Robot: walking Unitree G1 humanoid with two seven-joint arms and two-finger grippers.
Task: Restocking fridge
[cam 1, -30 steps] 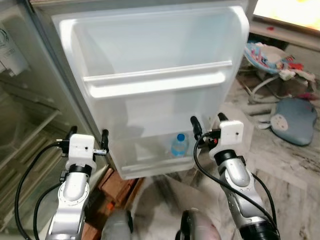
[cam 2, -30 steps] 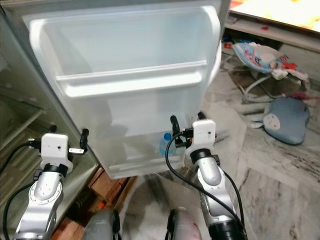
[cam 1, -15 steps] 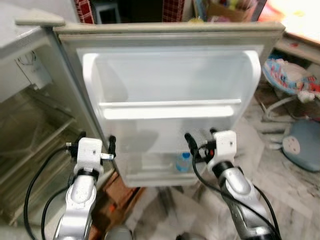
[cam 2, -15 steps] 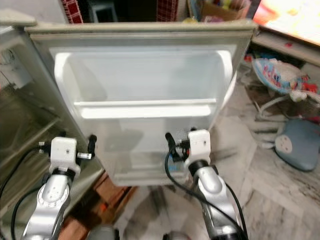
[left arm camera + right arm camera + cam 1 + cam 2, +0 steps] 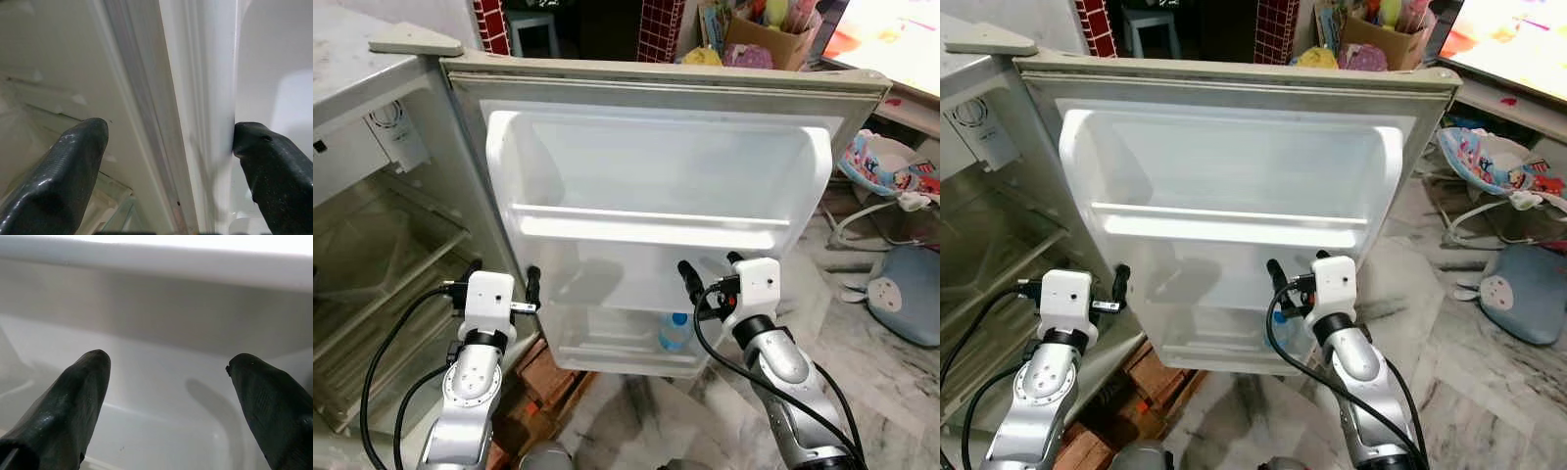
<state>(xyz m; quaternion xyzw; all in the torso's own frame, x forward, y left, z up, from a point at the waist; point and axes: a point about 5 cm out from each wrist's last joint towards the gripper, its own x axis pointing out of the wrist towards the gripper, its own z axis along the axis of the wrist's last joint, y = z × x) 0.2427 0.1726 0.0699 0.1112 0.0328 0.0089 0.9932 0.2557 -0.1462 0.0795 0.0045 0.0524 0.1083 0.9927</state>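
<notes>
Fridge door open, one bottle stocked.
Water bottle (image 5: 674, 331) stands upright in the lowest door shelf (image 5: 626, 345), just below the spread, empty right hand (image 5: 707, 271); left hand (image 5: 501, 280) spread astride the door's edge.

A baby bouncer (image 5: 893, 166) and a blue cushion (image 5: 907, 305) lay on the marble floor (image 5: 871, 377); a cardboard box of toys (image 5: 766, 41) stood behind.

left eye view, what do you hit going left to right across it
fridge interior shelves → left gripper → water bottle → right gripper → grey cushion on the floor
</notes>
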